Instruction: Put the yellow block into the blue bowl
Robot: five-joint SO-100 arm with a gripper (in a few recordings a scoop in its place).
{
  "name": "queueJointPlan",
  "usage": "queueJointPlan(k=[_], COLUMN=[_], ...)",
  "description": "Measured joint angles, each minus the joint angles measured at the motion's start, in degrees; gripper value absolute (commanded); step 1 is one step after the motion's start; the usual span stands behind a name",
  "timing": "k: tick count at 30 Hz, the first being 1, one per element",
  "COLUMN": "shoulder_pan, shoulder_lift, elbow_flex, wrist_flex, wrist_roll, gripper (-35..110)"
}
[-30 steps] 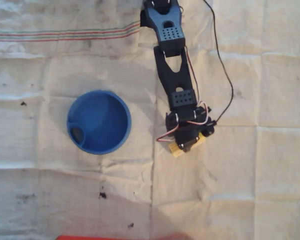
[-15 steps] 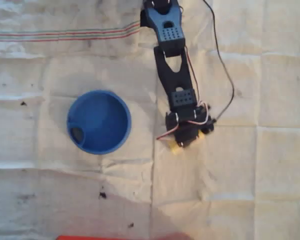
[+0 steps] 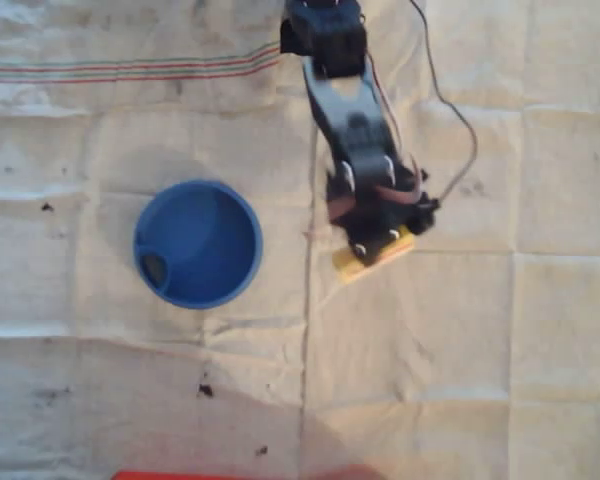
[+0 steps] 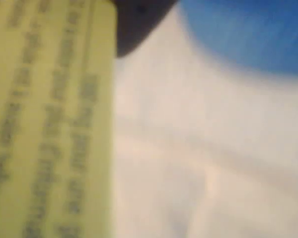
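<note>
In the overhead view the yellow block (image 3: 348, 265) lies slantwise under my black gripper (image 3: 373, 248), both ends sticking out past the jaws, which are shut on it. The blue bowl (image 3: 198, 243) stands empty on the cloth to the left of the gripper, about one bowl's width away. In the wrist view the block (image 4: 49, 119) fills the left side, close and blurred, with faint marks on its face. A dark finger (image 4: 139, 20) shows at the top, and the bowl (image 4: 248, 29) is at the top right.
A creased white cloth (image 3: 480, 350) covers the table, with a striped band (image 3: 130, 70) at the top left. A black cable (image 3: 450, 130) runs right of the arm. A red object (image 3: 240, 475) shows at the bottom edge. Small dark specks (image 3: 205, 390) dot the cloth.
The arm has pulled back towards the top of the overhead view and the wrist has tilted. The yellow block went with the gripper, up from where it lay.
</note>
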Motion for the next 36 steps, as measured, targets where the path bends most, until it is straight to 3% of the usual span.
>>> queueJointPlan(k=[20,36], shoulder_pan=[33.0,34.7], shoulder_lift=[-0.9,-16.3], elbow_flex=[0.0,0.0], wrist_flex=[0.0,-9.5], wrist_roll=[-7.1,-8.1], gripper=[0,0])
